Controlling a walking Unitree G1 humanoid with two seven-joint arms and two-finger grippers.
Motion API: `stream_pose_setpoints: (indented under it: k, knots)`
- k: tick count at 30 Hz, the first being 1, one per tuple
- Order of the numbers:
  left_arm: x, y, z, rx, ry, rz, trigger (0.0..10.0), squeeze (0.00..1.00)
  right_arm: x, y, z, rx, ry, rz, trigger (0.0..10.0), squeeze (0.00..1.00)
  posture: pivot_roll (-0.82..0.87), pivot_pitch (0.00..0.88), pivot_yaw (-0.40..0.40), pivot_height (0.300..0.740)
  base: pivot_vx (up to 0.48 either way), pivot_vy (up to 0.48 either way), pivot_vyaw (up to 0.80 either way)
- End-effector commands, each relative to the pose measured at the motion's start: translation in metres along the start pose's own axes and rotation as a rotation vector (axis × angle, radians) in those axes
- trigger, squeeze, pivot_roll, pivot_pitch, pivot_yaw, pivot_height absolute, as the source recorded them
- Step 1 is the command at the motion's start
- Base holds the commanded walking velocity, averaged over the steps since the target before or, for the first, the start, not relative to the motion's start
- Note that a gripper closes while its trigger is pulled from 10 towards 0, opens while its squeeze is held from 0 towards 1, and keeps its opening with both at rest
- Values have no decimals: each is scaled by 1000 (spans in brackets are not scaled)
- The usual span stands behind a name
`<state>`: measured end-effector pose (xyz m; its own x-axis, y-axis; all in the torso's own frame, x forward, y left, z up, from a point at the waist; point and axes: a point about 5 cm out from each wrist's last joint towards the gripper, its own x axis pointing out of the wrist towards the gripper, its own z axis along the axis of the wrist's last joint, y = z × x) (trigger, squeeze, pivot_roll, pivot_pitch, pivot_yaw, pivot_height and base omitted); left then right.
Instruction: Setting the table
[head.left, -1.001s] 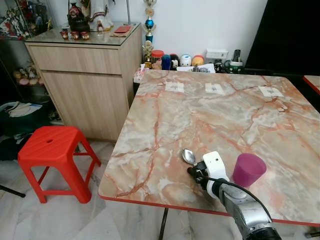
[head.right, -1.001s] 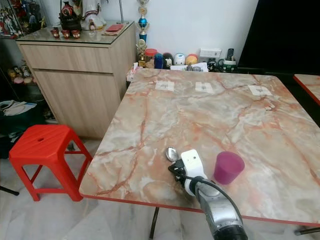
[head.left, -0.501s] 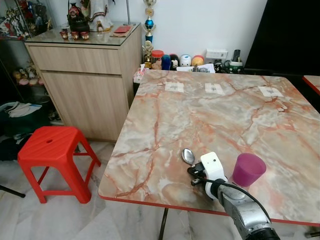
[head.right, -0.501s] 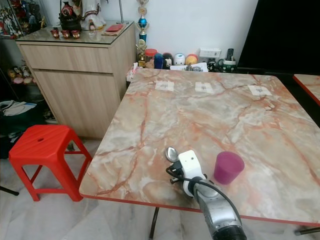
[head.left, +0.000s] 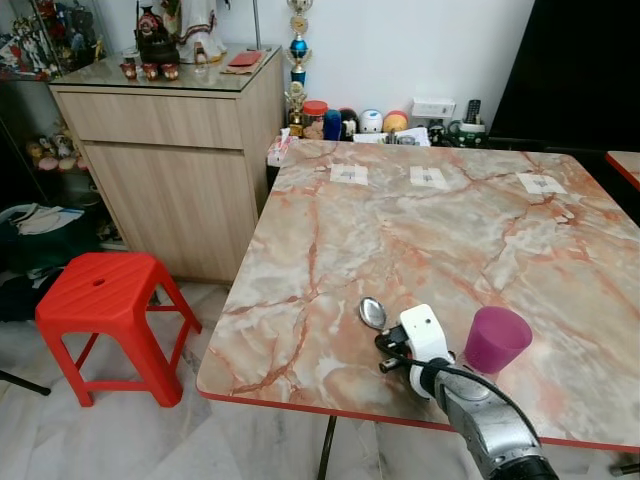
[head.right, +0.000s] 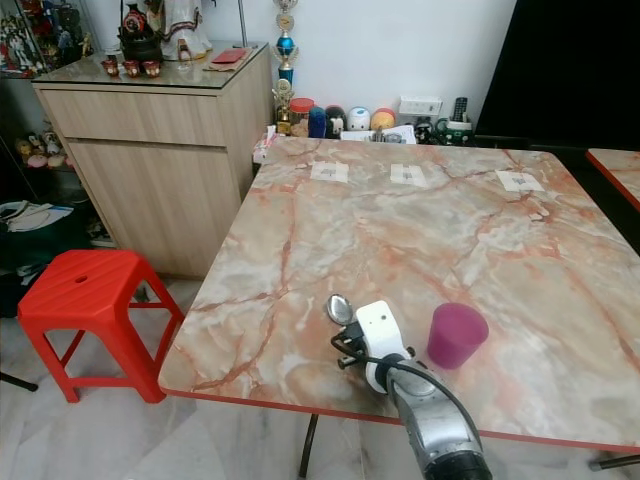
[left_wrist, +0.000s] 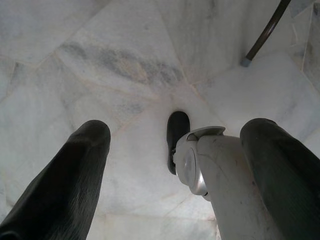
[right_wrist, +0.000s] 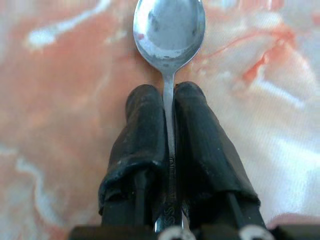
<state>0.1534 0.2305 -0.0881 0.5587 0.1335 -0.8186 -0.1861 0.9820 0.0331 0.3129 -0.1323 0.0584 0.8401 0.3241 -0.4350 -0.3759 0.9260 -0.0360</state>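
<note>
In the left eye view a purple cup (head.left: 496, 339) stands upright at the lower right of the frame, on the marble counter (head.left: 440, 230); its inside cannot be seen. Just to its left the right tool (head.left: 389, 352) grips a metal spoon (head.left: 373, 313), whose round bowl pokes out toward the upper left, low over the pink-veined, glossy surface near the counter's red-edged front rim. A white block sits on the tool's silver arm. A red plastic stool (head.left: 105, 302) stands on the pale floor at lower left, and a wooden cabinet (head.left: 175, 160) with a glass top fills the upper left.

The right eye view gives the same layout: spoon left of centre at the bottom, cup to its right, the two apart.

In the left wrist view the left tool (left_wrist: 175, 150) hangs over white marble floor tiles, its two black fingers (left_wrist: 70, 175) spread wide with nothing between them.

In the right wrist view the right tool's two rubbery black fingers (right_wrist: 142, 145) press narrowly together on the spoon's thin handle, with the shiny oval bowl at the top of the frame over orange-white marble.
</note>
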Motion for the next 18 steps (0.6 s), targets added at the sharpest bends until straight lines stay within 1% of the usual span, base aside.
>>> stream_pose_setpoints:
  k: [1, 3, 5, 7, 9, 10, 11, 12, 14, 15, 16, 17, 18]
  knots:
    - [-1, 1, -6, 17, 26, 4, 10000, 0, -1, -1, 18, 44, -139, -39, 10000, 0, 37, 0, -16, 740, 0, 0, 0]
    - [-1, 1, -6, 18, 26, 5, 10000, 0, -1, 0, 23, 50, -172, -47, 10000, 0, 36, 0, -16, 740, 0, 0, 0]
    - [-1, 1, -6, 20, 26, 6, 10000, 0, -2, 1, 32, 29, -233, -65, 10000, 0, 36, 0, -17, 740, 0, 0, 0]
    - [-1, 1, -6, 21, 25, 8, 10000, 0, -5, 5, 44, 40, -320, -80, 10000, 0, 37, 0, -18, 740, 0, 0, 0]
    - [-1, 1, -6, 21, 25, 8, 10000, 0, -5, 5, 44, 40, -320, -80, 10000, 0, 37, 0, -18, 740, 0, 0, 0]
    - [-1, 1, -6, 22, 25, 9, 10000, 0, -9, 7, 53, 45, -380, -98, 10000, 0, 37, 0, -20, 740, 0, 0, 0]
    - [-1, 0, -6, 23, 25, 10, 10000, 0, -11, 8, 57, 37, -412, -110, 10000, 0, 38, 0, -21, 740, 0, 0, 0]
    - [-1, 0, -6, 23, 25, 10, 10000, 0, -12, 8, 58, 35, -416, -113, 10000, 0, 38, 0, -21, 740, 0, 0, 0]
    - [-1, 0, -6, 31, 25, 11, 10000, 0, -18, 8, 69, 10, -489, -145, 10000, 0, 33, 0, -21, 740, 0, 0, 0]
    - [-1, 0, -6, 31, 25, 11, 10000, 0, -18, 8, 69, 10, -489, -145, 10000, 0, 33, 0, -21, 740, 0, 0, 0]
    - [-1, 0, -6, 40, 26, 9, 10000, 0, -21, 7, 77, -5, -537, -171, 10000, 0, 33, 0, -21, 740, 0, 0, 0]
    - [-1, 0, -6, 45, 27, 7, 10000, 0, -23, 5, 81, -9, -561, -187, 10000, 0, 29, 0, -21, 740, 0, 0, 0]
    - [-1, 0, -6, 45, 27, 7, 10000, 0, -23, 5, 81, -9, -561, -187, 10000, 0, 29, 0, -21, 740, 0, 0, 0]
